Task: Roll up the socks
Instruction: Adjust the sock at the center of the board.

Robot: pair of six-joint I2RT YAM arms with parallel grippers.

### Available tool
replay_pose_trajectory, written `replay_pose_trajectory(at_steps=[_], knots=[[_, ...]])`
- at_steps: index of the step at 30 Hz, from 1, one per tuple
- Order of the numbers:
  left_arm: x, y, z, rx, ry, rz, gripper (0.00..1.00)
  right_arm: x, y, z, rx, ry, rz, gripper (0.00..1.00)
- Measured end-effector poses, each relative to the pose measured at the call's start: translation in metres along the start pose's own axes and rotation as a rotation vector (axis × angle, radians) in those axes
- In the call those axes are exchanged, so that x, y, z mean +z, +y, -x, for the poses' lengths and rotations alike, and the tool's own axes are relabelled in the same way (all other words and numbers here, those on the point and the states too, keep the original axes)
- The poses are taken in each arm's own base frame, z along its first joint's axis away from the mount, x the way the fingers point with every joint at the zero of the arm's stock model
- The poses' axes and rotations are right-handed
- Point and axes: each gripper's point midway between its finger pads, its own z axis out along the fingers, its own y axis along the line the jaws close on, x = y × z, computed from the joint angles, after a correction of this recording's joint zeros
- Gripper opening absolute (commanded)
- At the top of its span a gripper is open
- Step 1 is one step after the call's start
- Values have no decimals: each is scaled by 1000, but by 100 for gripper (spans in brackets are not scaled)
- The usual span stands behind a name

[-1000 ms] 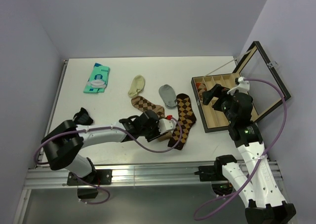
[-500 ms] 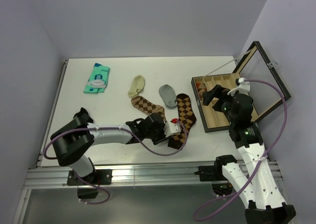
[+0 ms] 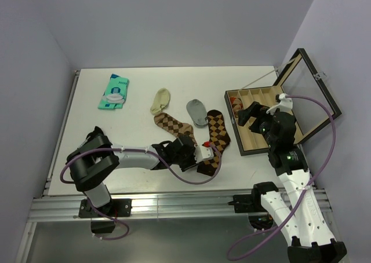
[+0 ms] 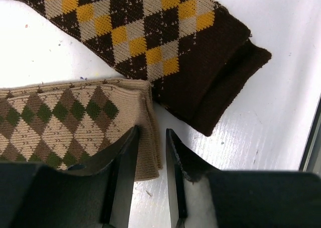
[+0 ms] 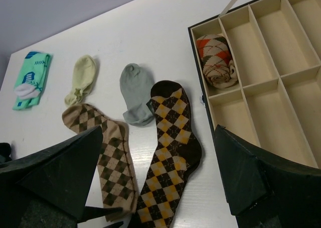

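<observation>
Jaws on the left gripper [image 4: 152,133] stand a narrow gap apart, low over the white table [image 4: 281,102]. They straddle the cuff edge of a long tan sock [image 4: 65,117] knit with brown and green diamonds. Nothing looks pinched; bare tabletop shows between the fingers.

Across the way, the right gripper [image 5: 158,185] hangs with its jaws spread wide and empty above the near rim of a black-framed wooden box [image 5: 277,81] with dividers. One rolled argyle sock [image 5: 216,60] sits in the far compartment nearest the loose socks.

And the long dark-brown socks [image 4: 165,42], with tan and mustard-yellow argyle diamonds, lie flat and unrolled on the table. One cuff peeks out from under the other, and they seem to touch the tan cuff at a corner. Their toes reach up beside a small grey ankle sock [image 5: 135,95].

Here's the danger, as I read it: the left jaws are lined up on the tan sock, so a squeeze here would lift the wrong one. Because the fabrics touch, any drag could also tug the dark-brown socks askew. Those cuffs are offset too, so a shallow pinch might catch only the top layer and the roll would split. Thin knit flat on the table could also slip under the fingertips.
</observation>
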Motion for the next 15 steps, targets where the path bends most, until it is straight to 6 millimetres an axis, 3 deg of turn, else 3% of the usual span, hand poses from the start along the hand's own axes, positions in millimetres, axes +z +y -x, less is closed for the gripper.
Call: replay_pose_trajectory(at_steps=[15], knots=[[-3,10,-7,19,-15,80,37,-5,0,2,-4,-11,5,99]])
